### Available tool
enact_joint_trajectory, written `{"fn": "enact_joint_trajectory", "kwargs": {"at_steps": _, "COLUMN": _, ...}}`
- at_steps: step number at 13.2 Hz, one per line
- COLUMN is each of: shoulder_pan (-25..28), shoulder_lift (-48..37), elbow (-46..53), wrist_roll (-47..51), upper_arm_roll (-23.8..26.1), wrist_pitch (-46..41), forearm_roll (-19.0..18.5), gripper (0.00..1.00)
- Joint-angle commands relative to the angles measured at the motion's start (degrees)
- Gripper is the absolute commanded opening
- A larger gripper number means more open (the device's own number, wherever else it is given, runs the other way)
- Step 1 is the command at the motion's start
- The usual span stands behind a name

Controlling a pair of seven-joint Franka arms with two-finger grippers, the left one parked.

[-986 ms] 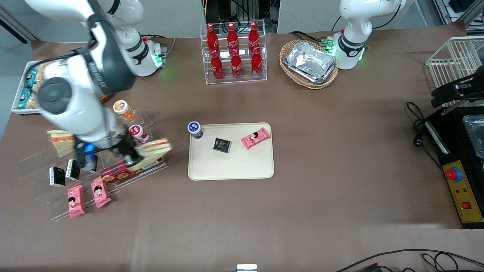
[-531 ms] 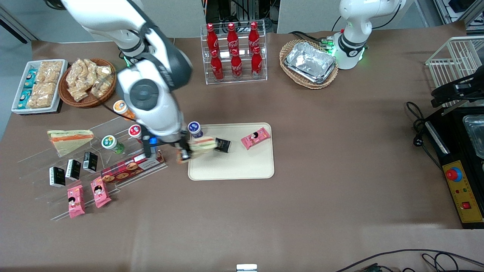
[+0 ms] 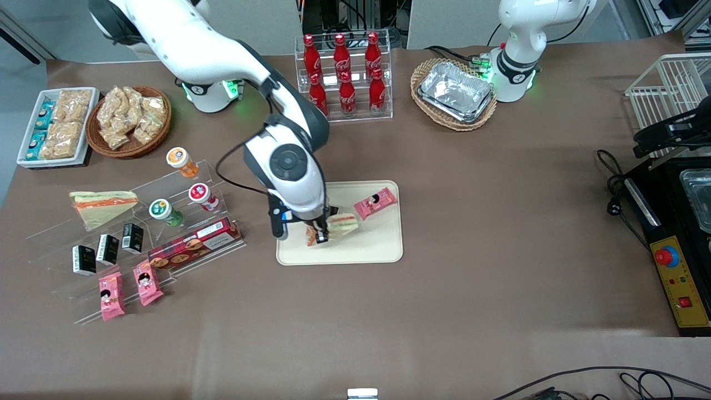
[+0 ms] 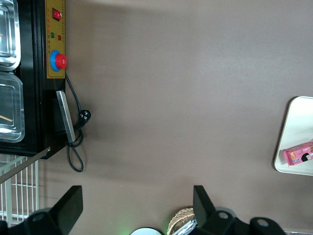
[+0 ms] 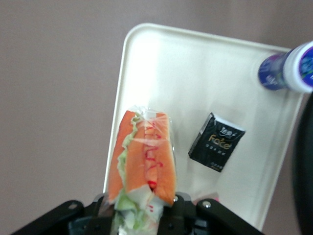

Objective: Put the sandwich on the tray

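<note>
Clear film: wraps the sandwich point(image 5: 142, 161), a wedge with pale bread faces, an orange cut edge, green lettuce and thin red lines.
End effector: the end effector point(image 3: 319, 232) hangs over the tray, its black fingers point(image 5: 188, 215) pinching the sandwich at one end.
Sandwich position: held above the tray's edge nearest the front camera, not seen to touch it; in the front view it shows as a pale wedge point(image 3: 340, 223) jutting from the end effector.
Tray: the tray point(image 3: 383, 244) is smooth, cream-beige, rectangular, with rounded corners and a low rim.
On the tray: a pink snack packet point(image 3: 376, 203) lies in a corner; the wrist view adds a black packet point(image 5: 216, 142) with gold lettering, hidden by the arm in the front view.
Also on the tray: a blue-and-white capped bottle point(image 5: 288, 68) stands inside the tray's corner, seen only from the wrist.
Desk: the desk point(image 3: 500, 222) is covered in matte brown material with faint creases.
Display: clear acrylic steps point(image 3: 139, 244) hold small bottles, black packets, pink packets, a red biscuit box and a second wedge point(image 3: 103, 205) with a broad orange band.
Farther from the camera: red cola bottles point(image 3: 344, 78) stand in a clear rack; foil trays point(image 3: 456, 91) sit in a wicker basket.
Left wrist view: shows the tray's corner point(image 4: 293, 142) and the pink packet on it.
</note>
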Motion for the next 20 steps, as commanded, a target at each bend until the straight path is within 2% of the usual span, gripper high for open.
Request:
{"fn": "enact_joint_trajectory", "kwargs": {"at_steps": 1, "shoulder_pan": 0.9, "shoulder_lift": 3.9, "elbow": 1.6, "wrist_roll": 5.2, "upper_arm_roll": -0.7, "wrist_pitch": 4.0, "forearm_roll": -2.3, "gripper": 0.26}}
{"fn": "enact_joint_trajectory", "kwargs": {"at_steps": 6, "shoulder_pan": 1.3, "shoulder_lift": 6.6, "elbow": 2.2, "wrist_roll": 8.5, "upper_arm_roll": -2.0, "wrist_pitch": 7.5, "forearm_roll": -3.6, "gripper": 0.26}}
{"fn": "enact_joint_trajectory", "kwargs": {"at_steps": 8, "shoulder_pan": 1.6, "shoulder_lift": 7.3, "elbow": 2.2, "wrist_roll": 13.5, "upper_arm_roll": -2.1, "wrist_pitch": 7.6, "forearm_roll": -7.8, "gripper": 0.27}}
{"fn": "enact_joint_trajectory", "kwargs": {"at_steps": 10, "shoulder_pan": 1.7, "shoulder_lift": 7.9, "elbow": 2.2, "wrist_roll": 15.4, "upper_arm_roll": -2.1, "wrist_pitch": 8.9, "forearm_roll": -10.1, "gripper": 0.27}}
{"fn": "enact_joint_trajectory", "kwargs": {"at_steps": 17, "shoulder_pan": 1.7, "shoulder_lift": 10.4, "elbow": 3.1, "wrist_roll": 15.3, "upper_arm_roll": -2.2, "wrist_pitch": 11.4, "forearm_roll": -12.5, "gripper": 0.3}}
{"fn": "enact_joint_trajectory", "kwargs": {"at_steps": 19, "shoulder_pan": 1.7, "shoulder_lift": 10.2, "elbow": 3.6, "wrist_roll": 15.4, "upper_arm_roll": -2.3, "wrist_pitch": 11.3, "forearm_roll": -12.5, "gripper": 0.67}}
{"fn": "enact_joint_trajectory", "kwargs": {"at_steps": 20, "shoulder_pan": 1.5, "shoulder_lift": 10.2, "elbow": 3.6, "wrist_roll": 15.4, "upper_arm_roll": -2.3, "wrist_pitch": 11.3, "forearm_roll": -12.6, "gripper": 0.88}}
